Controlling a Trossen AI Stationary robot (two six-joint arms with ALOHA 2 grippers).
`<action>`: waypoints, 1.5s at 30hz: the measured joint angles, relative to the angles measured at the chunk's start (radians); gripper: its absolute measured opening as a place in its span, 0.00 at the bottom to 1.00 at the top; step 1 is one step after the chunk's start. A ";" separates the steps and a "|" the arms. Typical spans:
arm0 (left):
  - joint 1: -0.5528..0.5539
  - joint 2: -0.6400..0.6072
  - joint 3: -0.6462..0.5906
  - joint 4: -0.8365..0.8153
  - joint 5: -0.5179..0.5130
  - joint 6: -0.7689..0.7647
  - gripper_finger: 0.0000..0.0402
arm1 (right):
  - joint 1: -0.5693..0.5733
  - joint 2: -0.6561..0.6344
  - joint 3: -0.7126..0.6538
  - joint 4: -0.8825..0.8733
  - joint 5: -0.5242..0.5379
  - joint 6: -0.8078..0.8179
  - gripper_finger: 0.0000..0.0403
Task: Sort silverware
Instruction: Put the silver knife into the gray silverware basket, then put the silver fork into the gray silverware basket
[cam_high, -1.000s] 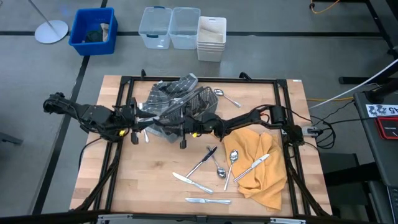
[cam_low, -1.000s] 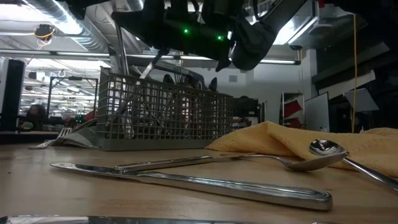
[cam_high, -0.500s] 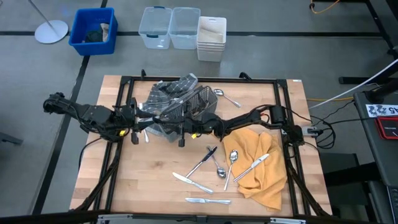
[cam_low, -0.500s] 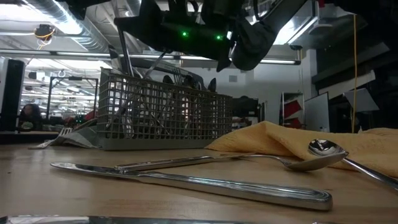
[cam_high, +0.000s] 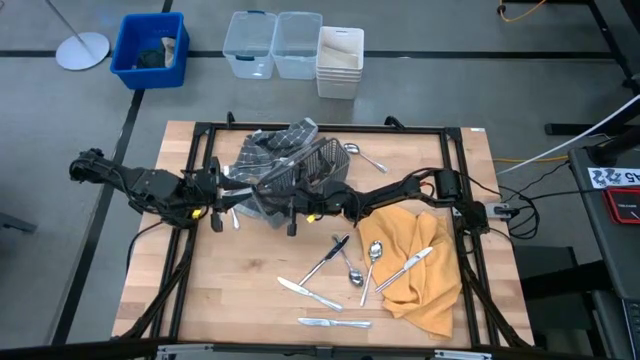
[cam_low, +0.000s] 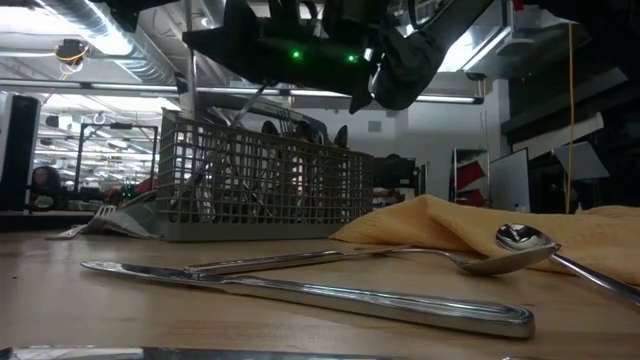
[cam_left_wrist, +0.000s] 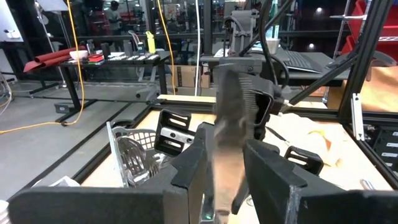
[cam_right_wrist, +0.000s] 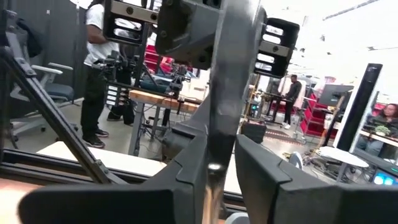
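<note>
Left claw pinching blurred utensil over caddy; right claw just beside, same piece between its jaws, grip cannot tell. Table: yellow cloth, loose silverware on and beside it. Advice: keep utensil upright, lower into one compartment before release. Since second ago: upright piece stands straighter, right claw slightly nearer caddy.

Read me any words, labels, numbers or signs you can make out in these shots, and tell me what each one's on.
None can be read.
White label on the dark equipment at the right edge of the high view: dark characters, too small to read.
White board in the room, left wrist view: marks too blurred to read.
Silverware, wire caddy and yellow cloth: no markings visible.
</note>
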 joint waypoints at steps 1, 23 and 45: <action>0.000 0.000 0.000 0.000 0.000 0.000 0.25 | 0.000 0.000 0.000 -0.001 0.008 0.001 0.23; 0.016 0.062 0.040 -0.086 -0.037 -0.118 0.25 | -0.003 -0.103 -0.007 -0.131 0.072 0.003 0.27; 0.017 0.276 0.387 -1.089 0.180 -1.016 0.25 | -0.002 -0.528 -0.003 -1.211 0.316 0.000 0.27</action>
